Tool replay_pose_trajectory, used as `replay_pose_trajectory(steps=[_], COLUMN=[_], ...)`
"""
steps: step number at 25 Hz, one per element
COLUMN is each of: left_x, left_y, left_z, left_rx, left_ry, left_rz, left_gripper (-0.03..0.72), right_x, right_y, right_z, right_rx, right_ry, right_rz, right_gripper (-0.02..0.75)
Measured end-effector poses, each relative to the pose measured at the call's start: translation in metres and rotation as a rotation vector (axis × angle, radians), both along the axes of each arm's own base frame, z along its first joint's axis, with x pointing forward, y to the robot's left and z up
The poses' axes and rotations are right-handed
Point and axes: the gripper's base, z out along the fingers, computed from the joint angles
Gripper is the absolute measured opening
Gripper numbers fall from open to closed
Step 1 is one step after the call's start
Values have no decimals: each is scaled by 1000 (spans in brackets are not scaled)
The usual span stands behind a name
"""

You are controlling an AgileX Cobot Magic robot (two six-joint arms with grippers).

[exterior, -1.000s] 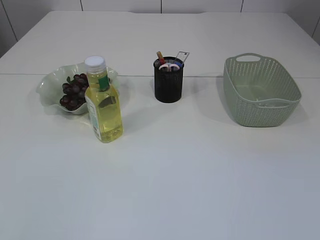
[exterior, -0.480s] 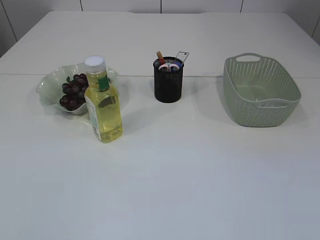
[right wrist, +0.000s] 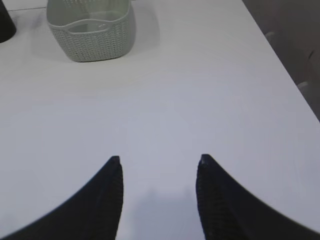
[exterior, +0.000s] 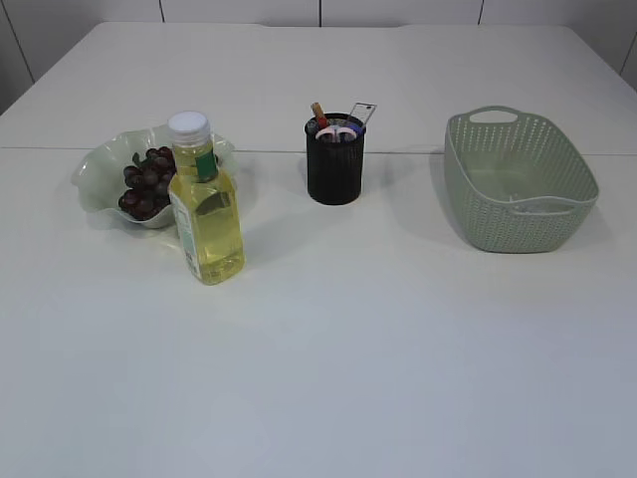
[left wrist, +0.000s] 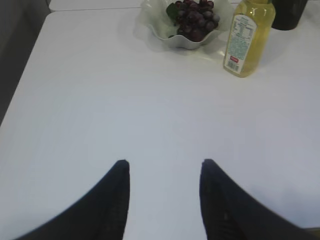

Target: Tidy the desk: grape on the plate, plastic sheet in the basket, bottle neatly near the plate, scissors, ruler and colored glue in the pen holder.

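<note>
Dark grapes (exterior: 147,180) lie on the wavy pale green plate (exterior: 98,174) at the left; both also show in the left wrist view, grapes (left wrist: 195,20) on plate (left wrist: 155,27). A yellow bottle (exterior: 206,214) with a white cap stands upright just right of the plate, also in the left wrist view (left wrist: 247,37). The black mesh pen holder (exterior: 335,164) holds scissors (exterior: 338,130) and other items. The green basket (exterior: 572,214) stands at the right, also in the right wrist view (right wrist: 92,42); a clear sheet inside cannot be made out. My left gripper (left wrist: 165,162) and right gripper (right wrist: 159,158) are open and empty over bare table, out of the exterior view.
The white table's left edge (left wrist: 30,60) shows in the left wrist view and its right edge (right wrist: 280,55) in the right wrist view. A seam runs across the table behind the objects.
</note>
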Motion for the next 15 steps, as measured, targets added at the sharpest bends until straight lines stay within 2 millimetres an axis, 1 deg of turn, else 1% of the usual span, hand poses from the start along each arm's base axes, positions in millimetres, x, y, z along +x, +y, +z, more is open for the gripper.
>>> replay_pose_trajectory(steps=[5,9,15], left_x=[0,0,0], left_y=[-1,-2,-3], left_z=[0,0,0], left_rx=[0,-15,-27], left_ry=[0,1,1], left_rz=[79,78,71], left_gripper=[314,309,309], right_x=[0,0,2], right_y=[0,1,12], right_z=[0,0,-2], right_rx=[2,5,-38], right_ry=[0,0,18], right_rz=[-17,-7,163], right_gripper=[387,387,387])
